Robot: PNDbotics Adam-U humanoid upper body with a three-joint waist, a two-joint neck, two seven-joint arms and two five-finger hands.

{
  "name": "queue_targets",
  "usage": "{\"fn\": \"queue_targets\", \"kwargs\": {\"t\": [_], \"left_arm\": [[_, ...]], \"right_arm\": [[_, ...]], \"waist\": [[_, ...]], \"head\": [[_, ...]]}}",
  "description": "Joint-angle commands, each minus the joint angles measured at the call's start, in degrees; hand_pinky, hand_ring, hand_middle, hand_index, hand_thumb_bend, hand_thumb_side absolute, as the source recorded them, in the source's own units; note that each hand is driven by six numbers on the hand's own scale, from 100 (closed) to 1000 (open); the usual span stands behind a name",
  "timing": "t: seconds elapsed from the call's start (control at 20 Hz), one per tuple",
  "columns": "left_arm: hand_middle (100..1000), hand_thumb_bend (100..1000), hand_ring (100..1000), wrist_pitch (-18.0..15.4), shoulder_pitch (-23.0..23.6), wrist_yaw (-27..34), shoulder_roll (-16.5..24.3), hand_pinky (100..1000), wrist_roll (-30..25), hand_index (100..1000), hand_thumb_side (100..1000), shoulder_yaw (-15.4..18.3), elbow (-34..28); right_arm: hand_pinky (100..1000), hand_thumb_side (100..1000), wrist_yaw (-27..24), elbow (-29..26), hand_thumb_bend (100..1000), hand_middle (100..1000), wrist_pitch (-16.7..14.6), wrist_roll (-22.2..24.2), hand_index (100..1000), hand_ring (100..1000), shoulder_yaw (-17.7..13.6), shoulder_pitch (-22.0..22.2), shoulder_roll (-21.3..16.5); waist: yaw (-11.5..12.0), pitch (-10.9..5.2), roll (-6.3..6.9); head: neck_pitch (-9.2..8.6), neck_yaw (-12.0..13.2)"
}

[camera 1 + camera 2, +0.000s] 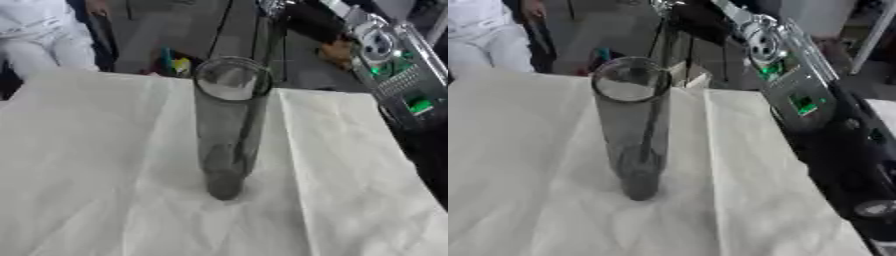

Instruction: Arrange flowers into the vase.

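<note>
Right eye view: tall grey glass vase (633,130) upright mid-table on white cloth (527,165). Dark stem (658,100) runs into its mouth. Right arm (798,95) reaches above; hand state: cannot tell.

Lab or workshop, white cloth-covered table (96,165), grey floor (184,30) beyond, cluttered gear (175,62) at far edge

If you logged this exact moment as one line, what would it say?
tall smoky-grey glass vase: upright on white cloth-covered table | thin dark stem: entering vase mouth | right arm: above, right | right hand: partly seen, above vase | left hand: unseen
</note>
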Motion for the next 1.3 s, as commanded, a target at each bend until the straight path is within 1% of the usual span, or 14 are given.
{"fn": "queue_targets", "kwargs": {"t": [0.05,0.4,0.5,0.65,0.8,1.05,1.1,1.3], "left_arm": [[735,100,774,0.3,-0.5,-0.1,1.4,696,0.1,852,959,0.4,-1.0],[735,100,773,0.3,-0.7,0.0,1.3,696,0.2,852,958,0.4,-1.0],[734,100,772,0.3,-0.7,0.0,1.2,696,0.2,852,958,0.4,-1.0],[735,100,771,0.3,-0.8,0.0,1.2,697,0.2,852,958,0.4,-1.0],[735,100,771,0.3,-0.9,0.0,1.1,697,0.2,852,958,0.4,-1.0],[735,100,769,0.3,-0.8,0.0,1.1,697,0.2,846,958,0.5,-1.0],[735,100,769,0.3,-0.8,0.0,1.1,697,0.2,845,958,0.4,-1.0],[735,100,768,0.3,-0.9,-0.1,1.2,698,0.2,843,958,0.5,-1.0]], "right_arm": [[546,1000,0.2,0.2,100,543,-0.1,-0.1,620,587,-0.5,-1.7,-0.1],[545,1000,-1.3,0.6,100,532,0.1,-1.6,617,582,-0.2,-2.2,1.6],[538,1000,-1.8,0.5,100,515,0.0,-2.4,596,572,-0.2,-2.1,1.9],[523,1000,-3.0,0.3,100,486,0.4,-4.8,564,553,-0.4,-1.7,2.3],[518,1000,-5.0,0.1,100,480,0.6,-7.5,559,548,-0.4,-1.3,2.5],[516,1000,-8.2,-1.5,100,484,0.3,-10.0,565,550,0.2,-0.1,1.5],[520,1000,-8.5,-1.8,100,497,0.3,-10.2,582,558,0.4,0.2,1.3],[542,1000,-8.1,-3.1,100,534,-0.2,-10.2,616,586,0.9,1.5,-0.1]], "waist": [[0.1,-1.26,-0.77],[0.3,-1.08,-0.91],[0.4,-1.02,-0.98],[0.6,-0.92,-1.04],[0.7,-0.85,-1.02],[0.7,-0.76,-0.93],[0.7,-0.74,-0.91],[0.5,-0.71,-0.79]], "head": [[-0.32,-0.1],[-0.53,-0.5],[-0.62,-0.4],[-0.7,-0.3],[-0.71,-0.2],[-0.64,-0.1],[-0.64,-0.1],[-0.68,0.2]]}}
